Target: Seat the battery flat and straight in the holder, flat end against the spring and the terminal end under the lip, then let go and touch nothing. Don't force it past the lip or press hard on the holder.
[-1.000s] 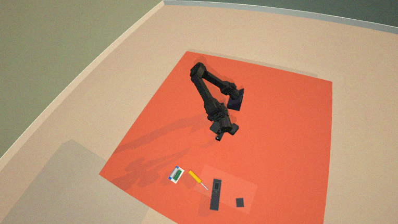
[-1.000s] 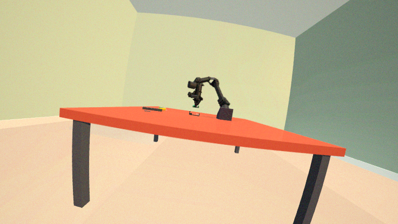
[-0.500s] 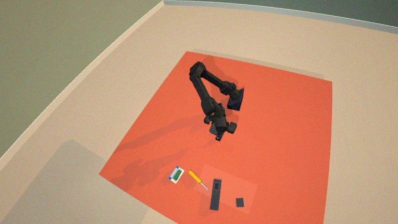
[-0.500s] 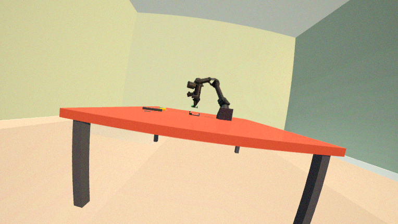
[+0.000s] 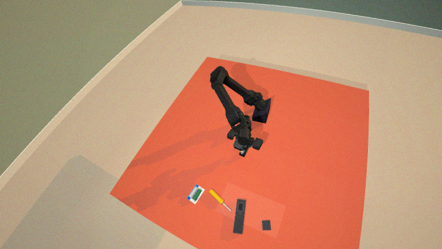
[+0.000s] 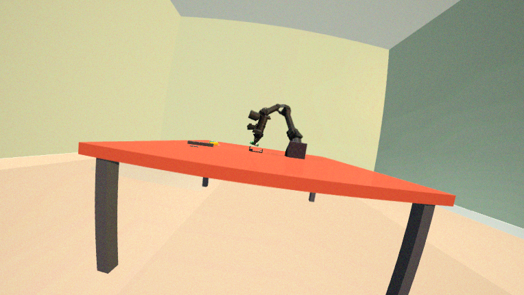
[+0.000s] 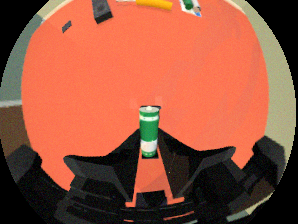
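Four items beyond, pincer (image 5: 242,149) (image 6: 254,143) (image 7: 148,131) gripping battery (image 6: 253,143) (image 7: 149,132), holder (image 5: 243,153) (image 6: 251,150) mostly hidden.

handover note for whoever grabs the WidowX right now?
Gripper: shut on the green-and-white battery, held just above the holder.
Holder: on the table, in front of the arm's base.
Done: battery gripped and brought over the holder.
Left: lower it in, flat end to spring, terminal end under lip, no forcing; let go, back off.
Can't tell: whether its ends line up with spring and lip.
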You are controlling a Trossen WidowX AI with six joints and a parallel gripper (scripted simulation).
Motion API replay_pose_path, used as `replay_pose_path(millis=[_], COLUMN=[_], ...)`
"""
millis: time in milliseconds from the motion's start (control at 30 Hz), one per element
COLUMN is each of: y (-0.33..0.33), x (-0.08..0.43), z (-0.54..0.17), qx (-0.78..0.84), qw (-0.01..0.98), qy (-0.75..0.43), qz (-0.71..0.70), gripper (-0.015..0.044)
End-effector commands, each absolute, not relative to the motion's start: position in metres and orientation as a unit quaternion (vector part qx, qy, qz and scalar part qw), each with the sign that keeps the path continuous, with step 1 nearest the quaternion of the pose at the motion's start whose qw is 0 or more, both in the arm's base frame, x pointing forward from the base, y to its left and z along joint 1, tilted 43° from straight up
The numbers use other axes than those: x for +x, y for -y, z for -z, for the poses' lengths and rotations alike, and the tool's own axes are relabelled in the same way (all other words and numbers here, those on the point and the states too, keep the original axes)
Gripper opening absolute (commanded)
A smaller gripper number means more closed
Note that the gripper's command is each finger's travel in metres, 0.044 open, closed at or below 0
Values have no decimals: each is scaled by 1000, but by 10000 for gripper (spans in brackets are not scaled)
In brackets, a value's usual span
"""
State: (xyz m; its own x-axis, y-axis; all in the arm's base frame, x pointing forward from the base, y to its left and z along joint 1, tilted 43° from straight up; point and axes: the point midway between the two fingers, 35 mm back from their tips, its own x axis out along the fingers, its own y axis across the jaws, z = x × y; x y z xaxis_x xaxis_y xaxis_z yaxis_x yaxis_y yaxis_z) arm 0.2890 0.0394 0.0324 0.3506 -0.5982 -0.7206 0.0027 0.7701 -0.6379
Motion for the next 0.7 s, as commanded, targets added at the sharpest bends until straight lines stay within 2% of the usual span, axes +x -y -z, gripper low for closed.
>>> replay_pose_path(millis=[0,667], y=[-34,-28], x=[289,289], z=[-30,-21], qx=[-284,-290], qw=[782,808], qy=[-522,-485], qz=[190,168], gripper=[68,68])
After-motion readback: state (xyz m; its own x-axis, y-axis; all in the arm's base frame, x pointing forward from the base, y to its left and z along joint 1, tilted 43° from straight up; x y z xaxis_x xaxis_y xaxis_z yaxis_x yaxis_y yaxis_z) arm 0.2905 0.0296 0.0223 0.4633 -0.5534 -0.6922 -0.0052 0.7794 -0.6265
